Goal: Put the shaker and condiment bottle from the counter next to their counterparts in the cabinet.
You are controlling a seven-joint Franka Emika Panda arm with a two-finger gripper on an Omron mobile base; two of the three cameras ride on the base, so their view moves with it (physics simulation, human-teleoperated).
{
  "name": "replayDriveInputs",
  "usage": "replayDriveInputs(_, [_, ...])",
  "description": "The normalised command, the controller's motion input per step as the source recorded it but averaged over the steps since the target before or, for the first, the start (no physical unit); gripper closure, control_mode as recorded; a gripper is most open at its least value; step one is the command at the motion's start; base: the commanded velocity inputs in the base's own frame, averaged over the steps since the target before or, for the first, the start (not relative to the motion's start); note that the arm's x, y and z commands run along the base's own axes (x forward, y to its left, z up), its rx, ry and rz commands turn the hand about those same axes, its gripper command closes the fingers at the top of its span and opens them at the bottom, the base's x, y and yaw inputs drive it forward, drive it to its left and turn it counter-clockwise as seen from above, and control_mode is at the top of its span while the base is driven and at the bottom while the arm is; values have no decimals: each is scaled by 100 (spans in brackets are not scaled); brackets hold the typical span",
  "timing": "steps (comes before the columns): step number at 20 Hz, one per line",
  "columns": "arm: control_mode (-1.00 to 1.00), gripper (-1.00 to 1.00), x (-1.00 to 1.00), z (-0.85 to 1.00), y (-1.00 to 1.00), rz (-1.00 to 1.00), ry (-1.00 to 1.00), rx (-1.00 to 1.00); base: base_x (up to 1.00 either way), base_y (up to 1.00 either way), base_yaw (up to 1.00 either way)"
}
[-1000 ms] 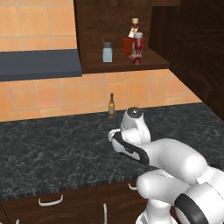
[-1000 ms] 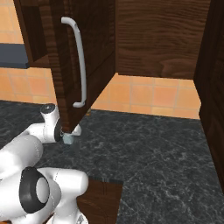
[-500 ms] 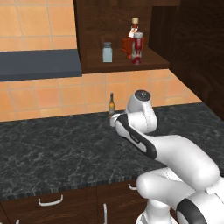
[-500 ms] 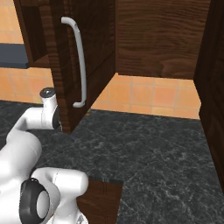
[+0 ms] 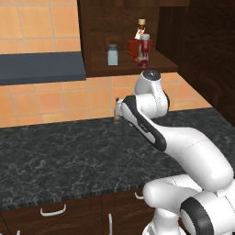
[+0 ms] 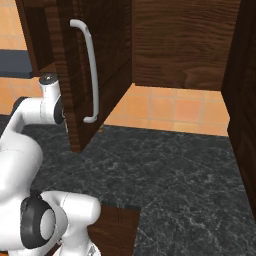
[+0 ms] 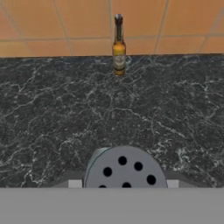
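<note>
In the hand view the shaker's round grey cap with holes sits at the bottom, and my gripper is shut on it above the black counter. In the left base view my arm stands raised in front of the cabinet, hiding the hand. On the cabinet's shelf stand the twin shaker, the wide red flask with tan stopper, and right beside it the condiment bottle, red with a pale cap.
A slim brown bottle stands on the counter against the orange tiled wall. The dark grey hood hangs left of the cabinet. The open cabinet door with its white handle juts out close to my arm. Drawers run below the counter's front edge.
My arm has risen from low over the counter and swung toward the wall and cabinet, carrying the shaker up with it. The things on the shelf have not moved.
</note>
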Motion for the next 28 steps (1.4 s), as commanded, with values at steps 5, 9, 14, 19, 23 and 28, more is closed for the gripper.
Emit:
replayDriveInputs(5, [-100, 100, -1, 67, 3, 0, -2, 0, 0, 0, 0])
replayDriveInputs(9, [-100, 100, -7, 56, 0, 0, 0, 0, 0, 0, 0])
replayDriveInputs(14, [-100, 100, -6, 59, 0, 0, 0, 0, 0, 0, 0])
replayDriveInputs(19, [-100, 100, 0, 54, 0, 0, -1, 0, 0, 0, 0])
replayDriveInputs(23, [-100, 100, 0, 54, 0, 0, -1, 0, 0, 0, 0])
replayDriveInputs(28, [-100, 100, 0, 46, 0, 0, -1, 0, 0, 0, 0])
